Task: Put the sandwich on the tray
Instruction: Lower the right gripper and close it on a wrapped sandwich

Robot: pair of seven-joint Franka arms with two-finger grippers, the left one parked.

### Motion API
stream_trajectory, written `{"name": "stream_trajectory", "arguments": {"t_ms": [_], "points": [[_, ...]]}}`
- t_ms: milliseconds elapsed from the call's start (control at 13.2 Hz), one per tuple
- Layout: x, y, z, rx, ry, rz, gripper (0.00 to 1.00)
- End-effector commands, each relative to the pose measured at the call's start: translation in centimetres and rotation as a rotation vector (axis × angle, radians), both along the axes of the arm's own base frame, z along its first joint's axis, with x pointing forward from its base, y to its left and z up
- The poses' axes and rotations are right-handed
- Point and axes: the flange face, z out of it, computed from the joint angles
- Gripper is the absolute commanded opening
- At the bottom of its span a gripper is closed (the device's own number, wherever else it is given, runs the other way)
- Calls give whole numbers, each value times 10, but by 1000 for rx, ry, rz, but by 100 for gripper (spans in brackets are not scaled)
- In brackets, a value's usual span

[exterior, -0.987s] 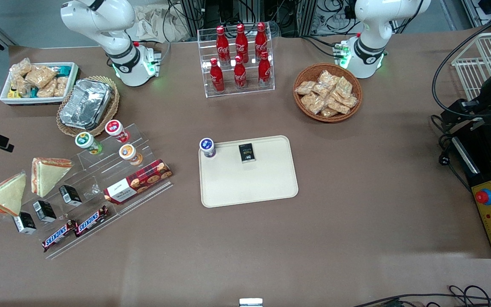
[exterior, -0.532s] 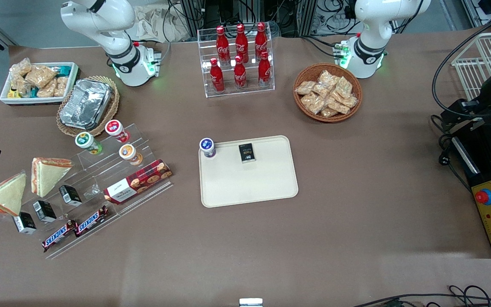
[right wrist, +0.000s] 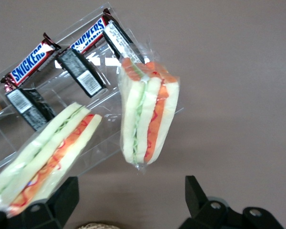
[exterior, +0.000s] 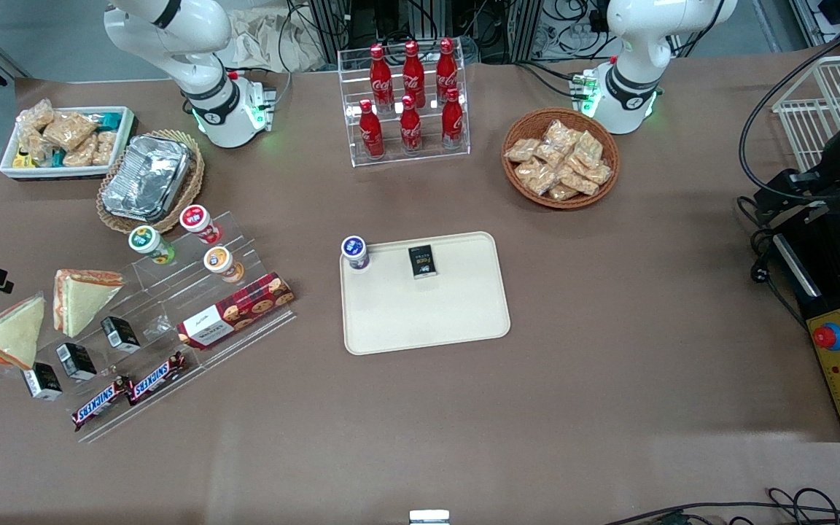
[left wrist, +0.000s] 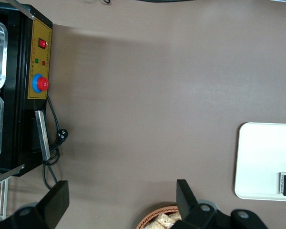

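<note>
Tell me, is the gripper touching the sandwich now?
Apart. The right wrist view shows the gripper open, with bare table between its fingers and the sandwich.

SNICKERS in blue on two brown bars (right wrist: 29, 61) at the acrylic stand's near edge, also readable in front view. Coca-Cola script on red bottles (exterior: 411, 102) in the clear rack. Black packet (exterior: 424, 261) on tray (exterior: 427, 321): possibly "Foca", too small to confirm.

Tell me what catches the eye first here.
Six red cola bottles stand in a clear rack, farther from the front camera than the cream tray. The open gripper hovers over the sandwich, which stands beside a second sandwich at the working arm's end.
</note>
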Motion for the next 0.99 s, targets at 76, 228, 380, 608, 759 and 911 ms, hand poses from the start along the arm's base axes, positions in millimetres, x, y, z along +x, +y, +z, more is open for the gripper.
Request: {"name": "stream_trajectory", "arguments": {"t_ms": [76, 228, 380, 608, 759, 911], "points": [[13, -4, -26, 15, -32, 21, 99], [19, -2, -36, 16, -39, 18, 99], [22, -3, -45, 7, -45, 15, 99], [26, -3, -55, -3, -43, 20, 99], [28, -2, -63, -7, -37, 23, 98], [29, -1, -67, -6, -29, 23, 89]]}}
